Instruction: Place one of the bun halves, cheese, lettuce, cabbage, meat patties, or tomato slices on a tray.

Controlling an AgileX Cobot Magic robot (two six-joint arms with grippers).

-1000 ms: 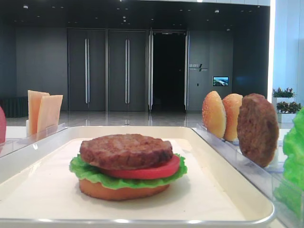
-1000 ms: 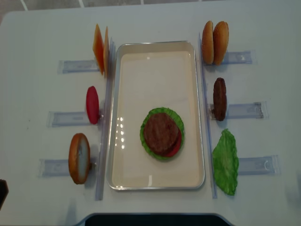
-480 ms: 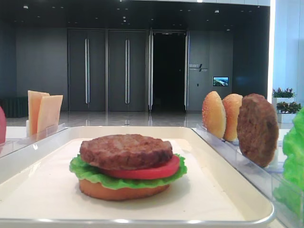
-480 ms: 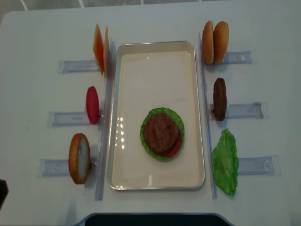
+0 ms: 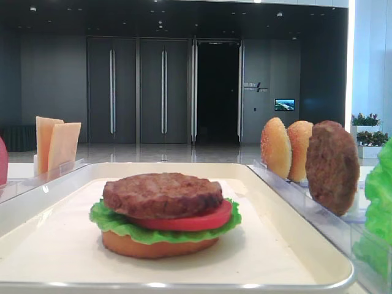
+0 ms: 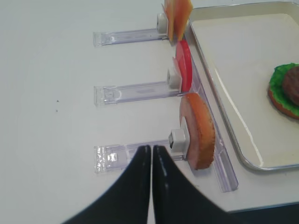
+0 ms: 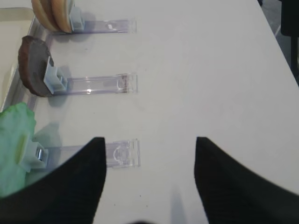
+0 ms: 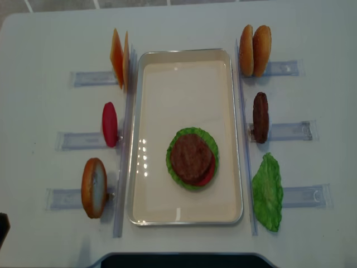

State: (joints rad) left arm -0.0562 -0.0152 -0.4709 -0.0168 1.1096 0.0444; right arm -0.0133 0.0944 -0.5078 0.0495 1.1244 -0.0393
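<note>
The left end effector (image 6: 152,154) is hanging over the tabletop (image 8: 44,33) near its front left corner with its two dark fingers pressed tightly together, clenched on nothing; its tips are hovering high above the tabletop, well away from the clear holder (image 6: 131,156) that is carrying an upright bun half (image 6: 198,130), without touching the bun; the right end effector (image 7: 149,149) is hanging over the right side of the tabletop with its fingers spread wide apart, released and holding nothing, bare tabletop showing between them; one finger (image 7: 79,182) is lying in front of the clear holder (image 7: 117,154) that is carrying the loose lettuce leaf (image 7: 14,144).

The tray (image 8: 186,54) is sitting in the middle of the tabletop; toward its front half a stack is resting, with a flat bun half (image 5: 159,246) at the bottom, lettuce (image 5: 113,222) on that, a tomato slice (image 5: 196,220) above, and a meat patty (image 5: 162,194) on top.

Along the tray's left edge, standing on edge in holders, are cheese slices (image 8: 118,57) at the back, a tomato slice (image 8: 109,124) in the middle and the bun half at the front; along its right edge two bun halves (image 8: 255,50) are standing at the back, a meat patty (image 8: 260,117) in the middle and the lettuce leaf at the front.
</note>
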